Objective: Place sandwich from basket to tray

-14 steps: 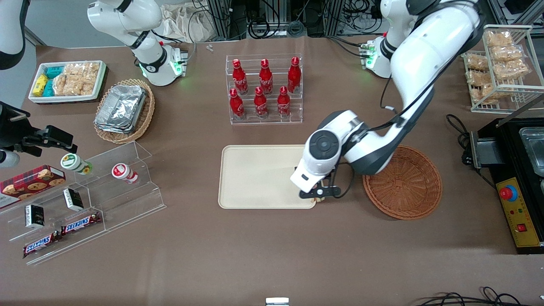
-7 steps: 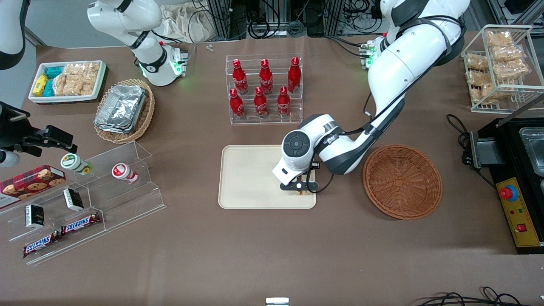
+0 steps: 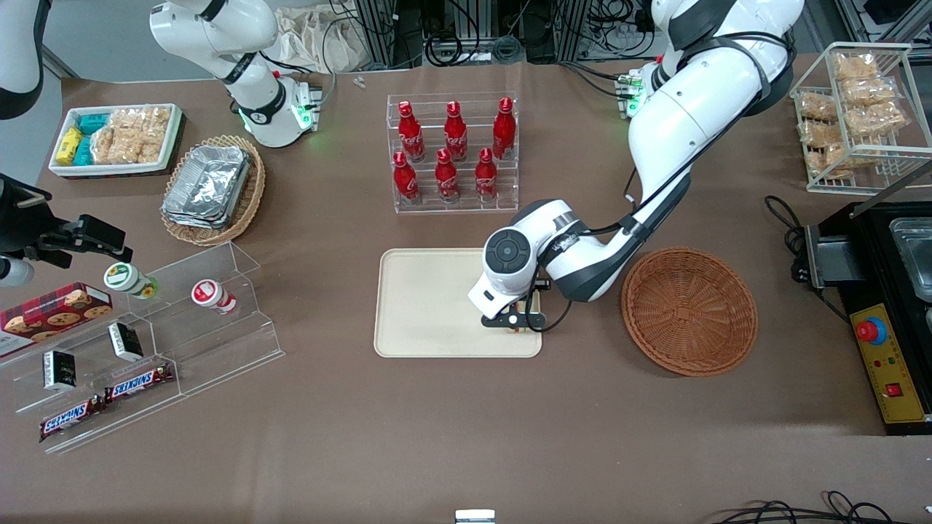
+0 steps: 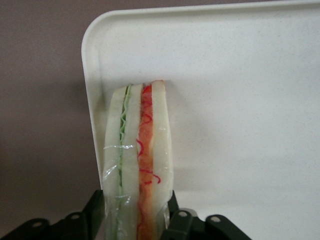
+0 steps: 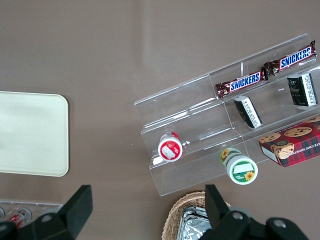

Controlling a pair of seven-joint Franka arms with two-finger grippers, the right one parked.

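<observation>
Sandwich set down on the tray

The gripper (image 3: 518, 324) is letting go of the sandwich (image 4: 137, 165) (filling edge showing) on the tray (image 3: 422, 306), near its basket-side rim; the forearm angles up past the basket (image 3: 689, 311), right of frame centre.

"SNICKERS" is printed on two candy bars (image 5: 240, 83) (image 5: 297, 57); "Coca-Cola" script is borne by the red bottles (image 3: 455, 131).

The hand (image 3: 518, 323) is letting go of the sandwich (image 4: 138, 165) on the tray (image 3: 429, 306), at the tray's corner nearest the basket (image 3: 689, 311).
</observation>
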